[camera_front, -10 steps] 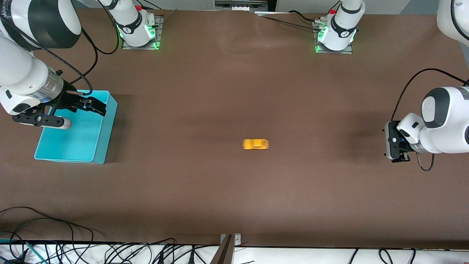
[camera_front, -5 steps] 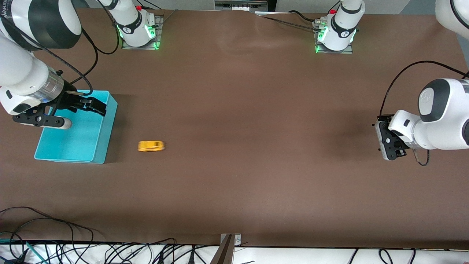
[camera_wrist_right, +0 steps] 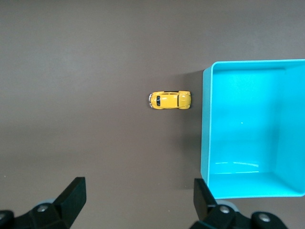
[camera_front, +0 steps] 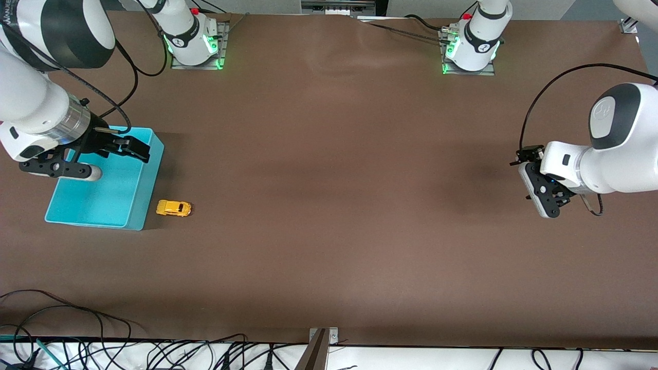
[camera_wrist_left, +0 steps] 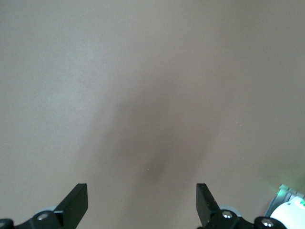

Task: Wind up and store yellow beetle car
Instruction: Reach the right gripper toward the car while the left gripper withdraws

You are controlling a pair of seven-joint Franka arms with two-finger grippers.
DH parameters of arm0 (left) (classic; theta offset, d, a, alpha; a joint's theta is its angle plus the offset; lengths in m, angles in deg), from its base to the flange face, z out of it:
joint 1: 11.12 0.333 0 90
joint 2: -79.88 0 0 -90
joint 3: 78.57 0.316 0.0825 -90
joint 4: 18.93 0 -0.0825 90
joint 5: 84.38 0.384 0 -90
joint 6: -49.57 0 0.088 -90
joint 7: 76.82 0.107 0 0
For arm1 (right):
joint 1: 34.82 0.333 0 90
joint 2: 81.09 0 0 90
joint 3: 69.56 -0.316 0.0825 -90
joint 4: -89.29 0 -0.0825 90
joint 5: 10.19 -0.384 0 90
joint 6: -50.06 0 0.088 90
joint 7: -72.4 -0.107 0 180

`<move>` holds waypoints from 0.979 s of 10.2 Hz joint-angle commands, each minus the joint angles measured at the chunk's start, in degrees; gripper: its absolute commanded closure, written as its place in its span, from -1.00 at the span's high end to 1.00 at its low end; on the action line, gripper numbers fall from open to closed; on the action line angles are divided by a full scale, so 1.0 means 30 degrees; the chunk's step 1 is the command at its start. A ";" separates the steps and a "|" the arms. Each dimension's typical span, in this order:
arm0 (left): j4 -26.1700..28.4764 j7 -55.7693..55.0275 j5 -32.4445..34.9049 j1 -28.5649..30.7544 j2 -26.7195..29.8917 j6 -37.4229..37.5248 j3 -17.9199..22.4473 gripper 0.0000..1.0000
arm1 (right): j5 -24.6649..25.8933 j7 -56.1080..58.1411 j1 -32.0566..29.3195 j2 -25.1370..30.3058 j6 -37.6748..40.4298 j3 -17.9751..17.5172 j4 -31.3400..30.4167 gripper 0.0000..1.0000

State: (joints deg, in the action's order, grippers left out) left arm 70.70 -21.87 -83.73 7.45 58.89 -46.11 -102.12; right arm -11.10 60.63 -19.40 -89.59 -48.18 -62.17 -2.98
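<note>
Car [camera_front: 174,208] sits on the table [camera_front: 329,205] on its wheels, just beside the bin [camera_front: 134,218] wall, toward the right arm's end. From the front a thin gap seems to remain; contact cannot be ruled out. Bin is empty.

Right gripper [camera_front: 112,154] hovers over the table beside the bin, jaws wide open, holding nothing. Left gripper [camera_front: 540,187] hangs over bare table at the left arm's end, well apart from the car, jaws also spread wide and empty. Left arm is moving.

Step in hand, as I judge it: right arm picks up the car and stores it in the bin.
- Shift to over the car.
- Close across the car's narrow width, on its flanks. One end faces the wall, so both flanks are free.
- Descend low: car is tiny, easy to pinch off-centre and flick away.
- Lift clear of the rim before moving over.

Views: right wrist shows the car's [camera_wrist_right: 169,100] long axis pointing at the bin [camera_wrist_right: 206,133] and the bin's inside; front view gives both arms' positions. Left wrist shows its fingertips [camera_wrist_left: 76,202], bare table and an arm's base in the corner.
</note>
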 commanded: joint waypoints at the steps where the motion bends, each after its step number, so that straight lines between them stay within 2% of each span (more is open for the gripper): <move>1: 0.0038 -0.2191 -0.0481 0.0021 0.1222 0.0660 -0.0265 1.00 | 0.0100 0.3028 0.0308 -0.0473 0.0168 -0.0265 0.0290 1.00; 3: -0.0108 -0.5438 -0.0510 0.0021 0.1928 0.2091 -0.0647 1.00 | 0.0071 0.8871 0.0367 -0.0826 -0.1317 -0.0324 -0.0351 1.00; 4: -0.0892 -0.6440 -0.0510 -0.0008 0.2018 0.2997 -0.0618 1.00 | 0.0042 1.1486 0.0338 -0.1001 -0.2313 -0.0324 -0.0964 1.00; 6: -0.1747 -0.8430 -0.0481 -0.0037 0.2338 0.4671 -0.0706 1.00 | 0.0041 1.5855 0.0338 -0.1061 -0.4450 -0.0295 -0.2864 1.00; 7: -0.1605 -0.9631 -0.0423 -0.0734 0.2979 0.4676 -0.0299 1.00 | 0.0128 1.7937 0.0338 -0.1062 -0.5854 -0.0295 -0.4093 1.00; 8: -0.1603 -1.0833 -0.0451 -0.2336 0.3479 0.4677 0.1416 1.00 | 0.0071 2.0365 0.0309 -0.1149 -0.7521 -0.0266 -0.5207 1.00; 9: -0.1545 -1.1686 -0.0481 -0.4672 0.3861 0.4502 0.3869 1.00 | 0.0042 2.1839 0.0251 -0.1179 -0.9046 -0.0237 -0.6234 1.00; 10: -0.1400 -1.2216 -0.0568 -0.6175 0.4039 0.3631 0.5750 1.00 | 0.0041 2.2463 0.0221 -0.1208 -1.0018 -0.0236 -0.6998 1.00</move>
State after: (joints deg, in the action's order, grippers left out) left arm 65.82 -55.56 -83.98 -4.72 69.14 -33.59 -92.42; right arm -11.11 123.29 -18.44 -94.60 -73.85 -62.83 -19.52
